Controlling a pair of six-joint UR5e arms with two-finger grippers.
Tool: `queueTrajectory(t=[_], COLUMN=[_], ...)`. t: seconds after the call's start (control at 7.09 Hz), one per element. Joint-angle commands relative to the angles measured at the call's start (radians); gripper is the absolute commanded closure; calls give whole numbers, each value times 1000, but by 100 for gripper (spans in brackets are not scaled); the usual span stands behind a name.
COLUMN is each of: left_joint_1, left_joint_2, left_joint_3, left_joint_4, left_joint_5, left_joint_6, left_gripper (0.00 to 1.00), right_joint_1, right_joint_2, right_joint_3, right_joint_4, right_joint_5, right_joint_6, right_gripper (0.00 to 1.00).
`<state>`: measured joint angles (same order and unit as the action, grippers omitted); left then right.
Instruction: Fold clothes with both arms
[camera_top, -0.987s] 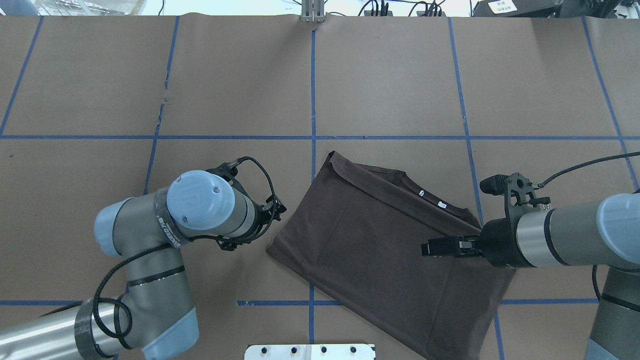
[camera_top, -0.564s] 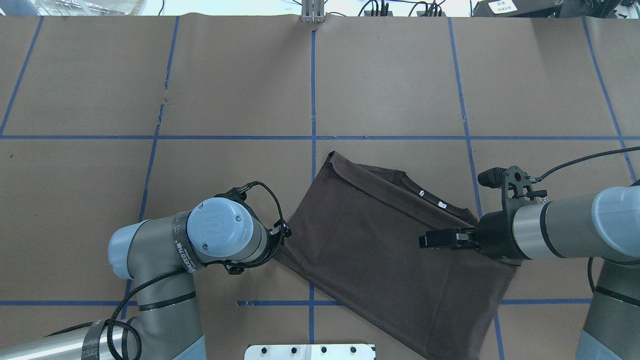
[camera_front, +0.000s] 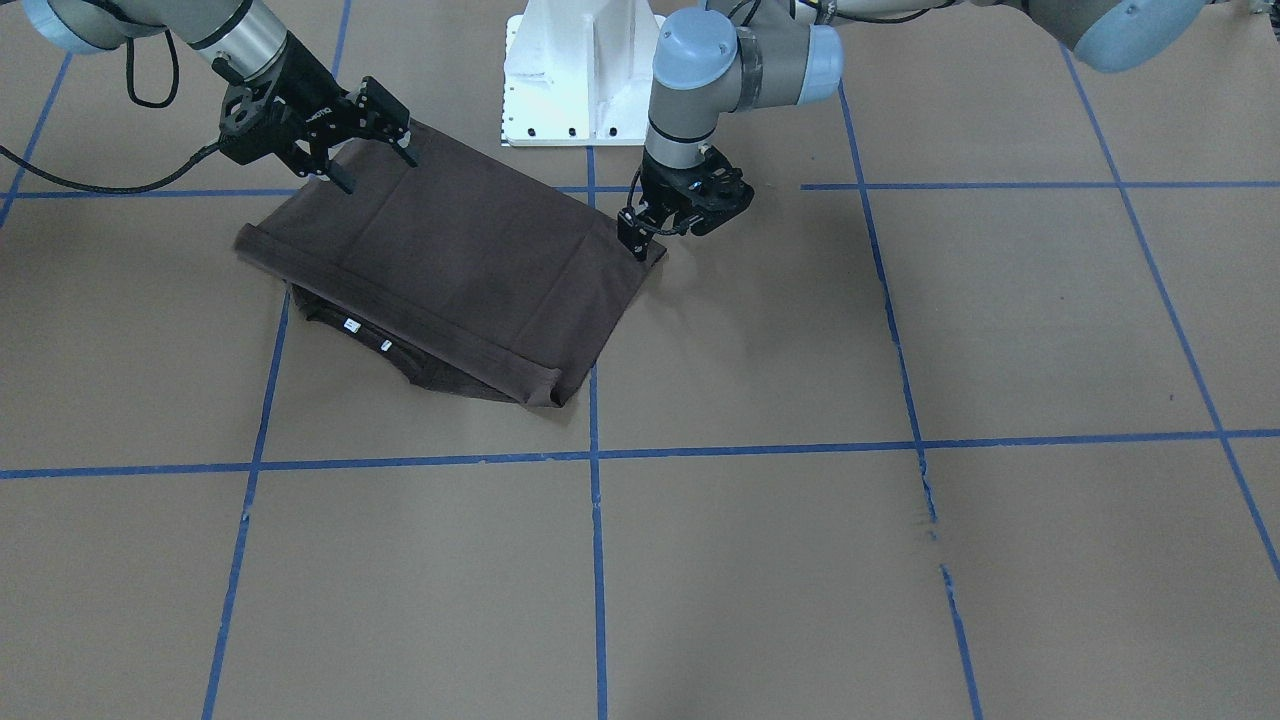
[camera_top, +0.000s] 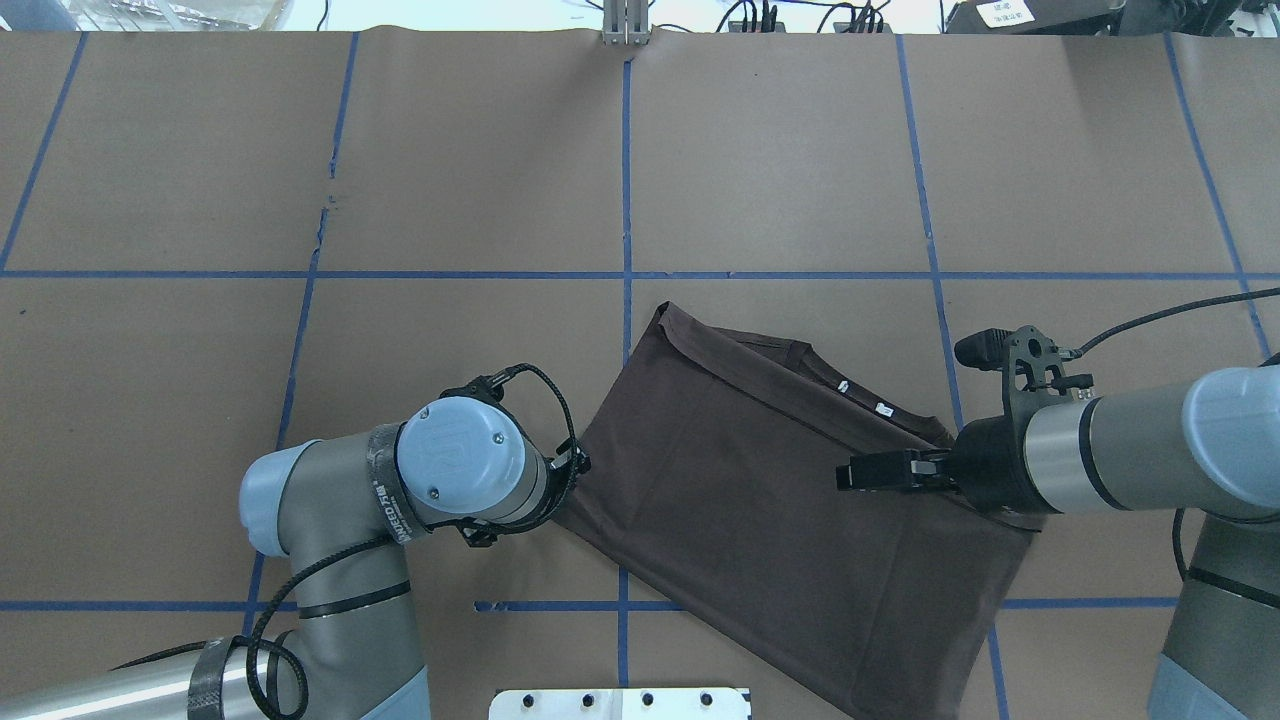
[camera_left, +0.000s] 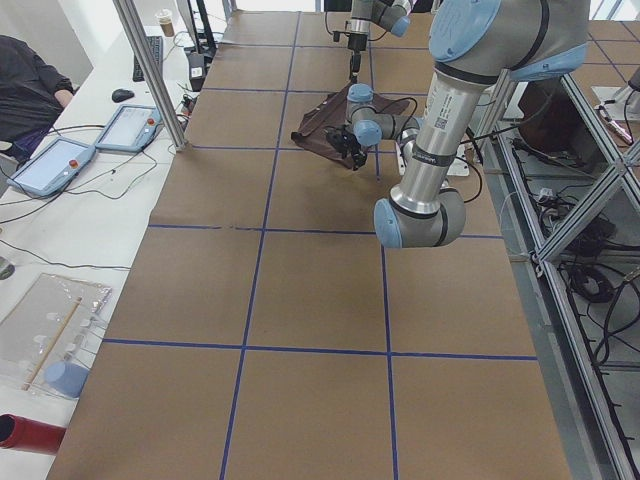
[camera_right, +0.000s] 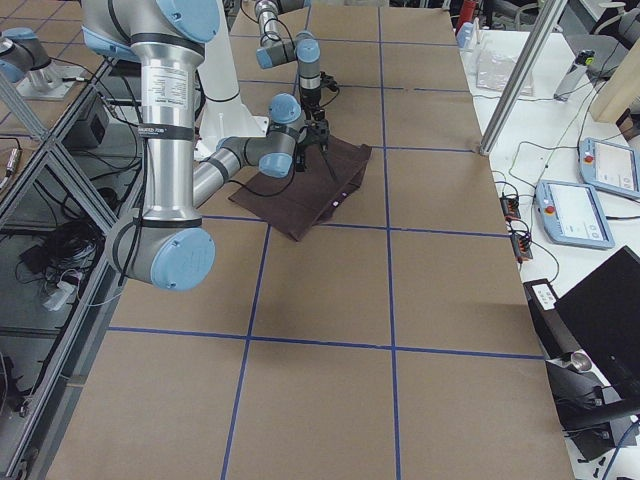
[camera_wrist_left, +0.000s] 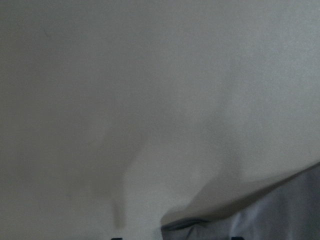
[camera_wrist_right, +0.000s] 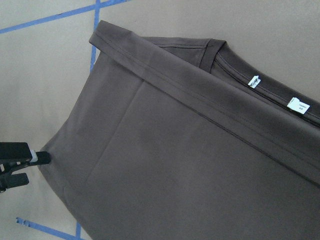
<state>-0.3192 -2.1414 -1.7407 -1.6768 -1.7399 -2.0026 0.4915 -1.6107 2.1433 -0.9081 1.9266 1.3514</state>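
The dark brown T-shirt (camera_top: 760, 500) lies folded into a slanted rectangle on the brown table, also seen from the front (camera_front: 450, 260). Its ribbed collar with two white labels (camera_wrist_right: 270, 90) peeks out under the far folded edge. My left gripper (camera_front: 640, 235) is low at the shirt's left corner. It is mostly hidden under the wrist in the overhead view (camera_top: 572, 470). Its jaws look open, with the corner (camera_wrist_left: 280, 210) right beside them. My right gripper (camera_front: 378, 170) is open and hovers over the shirt's right part (camera_top: 845, 477), holding nothing.
The white pedestal base (camera_front: 585, 70) stands at the table's near edge, just behind the shirt. Blue tape lines (camera_top: 626, 180) grid the brown paper. Operators' tablets (camera_left: 60, 160) and a metal post (camera_left: 150, 70) are at the far side.
My left arm has swung right and down to the shirt's left corner. My right gripper has shifted slightly away from the robot. The shirt has not moved.
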Motion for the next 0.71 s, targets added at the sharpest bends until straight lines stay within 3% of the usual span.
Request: queueTrajectory(t=[0.0,0.42,0.56], left_joint_1=[0,0,0], left_joint_2=[-8,-6,-6], left_joint_3=[15,21,21], left_joint_4=[2,2,3], left_joint_5=[11,13,17], left_joint_6=[-1,-1,-1], left_gripper=[25,38,52], right_joint_1=[2,2,4], right_joint_2=[0,0,0], right_joint_3=[-2,0,0], right_joint_4=[0,0,0], right_joint_5=[2,5,6], right_joint_6=[0,0,0], right_gripper=[0,0,0])
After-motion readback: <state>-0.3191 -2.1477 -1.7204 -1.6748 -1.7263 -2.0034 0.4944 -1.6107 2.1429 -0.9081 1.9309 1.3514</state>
